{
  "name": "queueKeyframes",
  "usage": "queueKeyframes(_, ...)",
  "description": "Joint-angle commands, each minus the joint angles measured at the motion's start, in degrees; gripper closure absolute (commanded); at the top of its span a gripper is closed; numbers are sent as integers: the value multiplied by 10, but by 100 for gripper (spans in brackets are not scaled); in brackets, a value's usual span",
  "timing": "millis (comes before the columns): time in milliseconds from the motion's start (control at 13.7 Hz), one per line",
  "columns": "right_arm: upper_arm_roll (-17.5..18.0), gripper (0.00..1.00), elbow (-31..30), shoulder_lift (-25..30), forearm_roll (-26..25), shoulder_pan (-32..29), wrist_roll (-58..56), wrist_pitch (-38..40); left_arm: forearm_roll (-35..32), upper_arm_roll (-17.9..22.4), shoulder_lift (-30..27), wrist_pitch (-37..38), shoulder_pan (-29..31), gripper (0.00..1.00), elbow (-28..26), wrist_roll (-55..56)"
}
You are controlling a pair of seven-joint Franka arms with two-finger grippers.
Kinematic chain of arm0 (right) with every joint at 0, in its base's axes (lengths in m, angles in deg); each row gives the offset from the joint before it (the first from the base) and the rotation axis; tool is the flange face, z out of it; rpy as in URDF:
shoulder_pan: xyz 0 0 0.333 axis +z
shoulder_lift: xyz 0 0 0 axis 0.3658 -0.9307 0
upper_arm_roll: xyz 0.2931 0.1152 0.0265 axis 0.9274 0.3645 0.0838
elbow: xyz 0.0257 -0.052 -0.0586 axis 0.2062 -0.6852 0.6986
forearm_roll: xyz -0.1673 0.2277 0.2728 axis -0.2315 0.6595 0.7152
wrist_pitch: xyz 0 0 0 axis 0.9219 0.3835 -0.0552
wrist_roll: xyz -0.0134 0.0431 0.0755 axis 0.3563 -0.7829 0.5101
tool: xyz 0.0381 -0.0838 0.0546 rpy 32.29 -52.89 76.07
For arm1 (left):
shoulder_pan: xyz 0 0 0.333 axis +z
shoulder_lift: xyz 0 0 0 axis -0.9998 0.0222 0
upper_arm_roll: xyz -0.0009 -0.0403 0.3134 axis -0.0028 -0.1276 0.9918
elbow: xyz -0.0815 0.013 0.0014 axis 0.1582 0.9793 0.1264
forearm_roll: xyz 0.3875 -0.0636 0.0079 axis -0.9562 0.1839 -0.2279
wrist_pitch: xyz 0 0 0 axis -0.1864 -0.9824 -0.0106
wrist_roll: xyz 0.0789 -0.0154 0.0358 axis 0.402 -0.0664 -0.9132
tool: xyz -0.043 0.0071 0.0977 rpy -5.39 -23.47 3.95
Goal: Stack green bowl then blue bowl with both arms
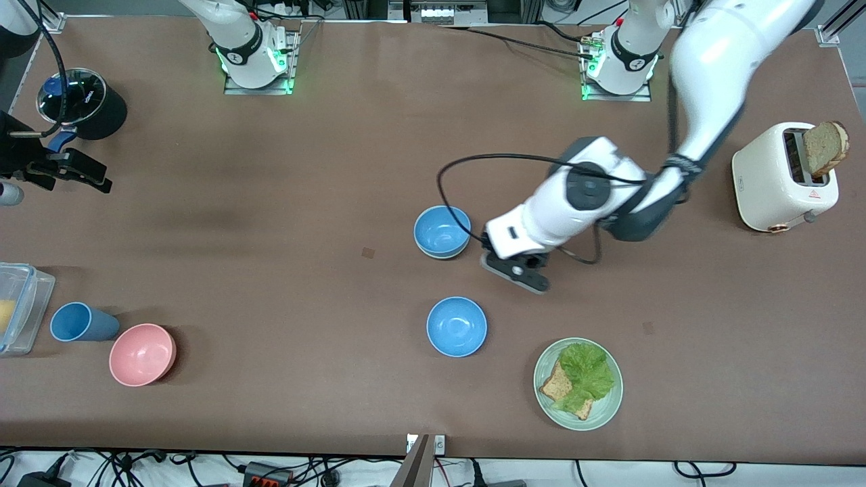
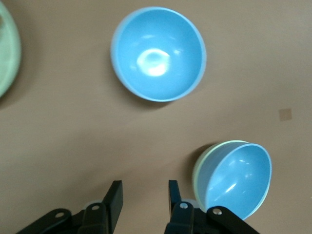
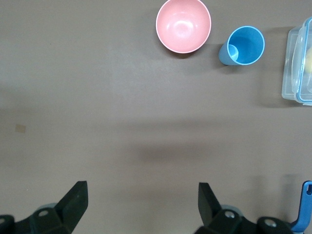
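Observation:
One blue bowl [image 1: 442, 230] sits nested inside the green bowl [image 1: 441, 256], of which only a pale rim shows, near the table's middle. In the left wrist view the nested blue bowl [image 2: 240, 179] and the green rim [image 2: 197, 170] lie right beside one finger. A second blue bowl [image 1: 457, 326] stands alone, nearer the front camera; it also shows in the left wrist view [image 2: 158, 53]. My left gripper [image 1: 515, 269] [image 2: 145, 189] is open and empty, well above the table beside the stack. My right gripper [image 1: 71, 169] [image 3: 141, 192] is open and empty at the right arm's end of the table.
A green plate [image 1: 609, 406] with lettuce and bread lies near the front edge. A toaster [image 1: 778, 179] holding bread stands at the left arm's end. A pink bowl [image 1: 142, 354], blue cup [image 1: 78, 322], clear container [image 1: 30, 304] and black pot [image 1: 84, 103] are at the right arm's end.

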State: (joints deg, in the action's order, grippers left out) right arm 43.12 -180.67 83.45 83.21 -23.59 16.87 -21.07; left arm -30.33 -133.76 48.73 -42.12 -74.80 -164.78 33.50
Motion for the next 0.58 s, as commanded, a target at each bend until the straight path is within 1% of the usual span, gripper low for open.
queueKeyframes(0,2,0,-8,10,-2,-2,-3,2,11,-11,-12,69,15,47,33,-8)
queueKeyframes(73,2,0,-8,10,-2,-2,-4,3,11,-13,-12,95,23,46,46,-8)
queueKeyframes(146,2,0,-8,10,-2,-2,-8,3,11,-17,-13,118,27,39,58,-9)
queueKeyframes(218,2,0,-8,9,-2,-2,-8,3,12,-20,-13,133,35,23,70,-10)
queueKeyframes(291,2,0,-8,10,-2,-2,-8,3,14,-22,-12,138,48,0,71,-26)
queueKeyframes(364,2,0,-8,10,-2,-2,-8,9,14,-31,-13,139,58,0,72,-55)
queueKeyframes(510,2,0,-8,10,-4,-2,-8,11,16,-48,-16,142,92,0,72,-75)
